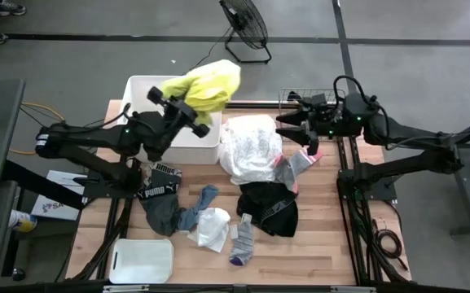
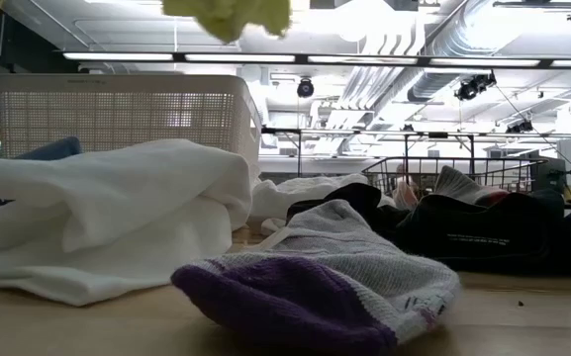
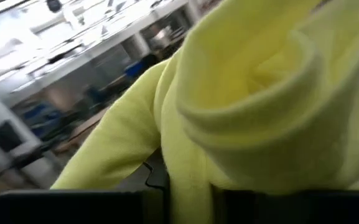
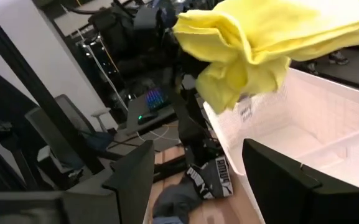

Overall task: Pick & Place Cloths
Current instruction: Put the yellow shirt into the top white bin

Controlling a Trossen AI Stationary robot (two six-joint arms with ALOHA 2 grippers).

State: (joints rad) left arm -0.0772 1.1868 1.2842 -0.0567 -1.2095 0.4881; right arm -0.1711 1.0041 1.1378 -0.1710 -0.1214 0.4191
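Note:
A neon yellow cloth [image 1: 208, 84] hangs in the air over the white bin [image 1: 145, 91], with my left gripper [image 1: 191, 108] shut on it. It also shows at the top of the low view [image 2: 231, 14] and in the right wrist view [image 4: 260, 43]. My right gripper [image 4: 195, 186] stands open with nothing between its fingers, above the table's far right part [image 1: 293, 132], beside a white garment [image 1: 251, 146]. A grey-pink sock [image 1: 300, 164] lies on the table by it. My left gripper pinches a bunched, folded part of the yellow cloth [image 3: 188, 190] between its two fingers, several layers thick. The fingers come at it about level. The cloth is lifted clear and billows out past the fingertips above the bin's far right corner.
On the table lie a black garment [image 1: 269, 207], a dark grey garment with a lettered waistband [image 1: 160, 199], a blue sock [image 1: 198, 210], a white cloth [image 1: 213, 229] and a purple-toed sock [image 1: 243, 242]. A white lid [image 1: 141, 260] lies near left. A wire basket [image 1: 296, 102] stands far right.

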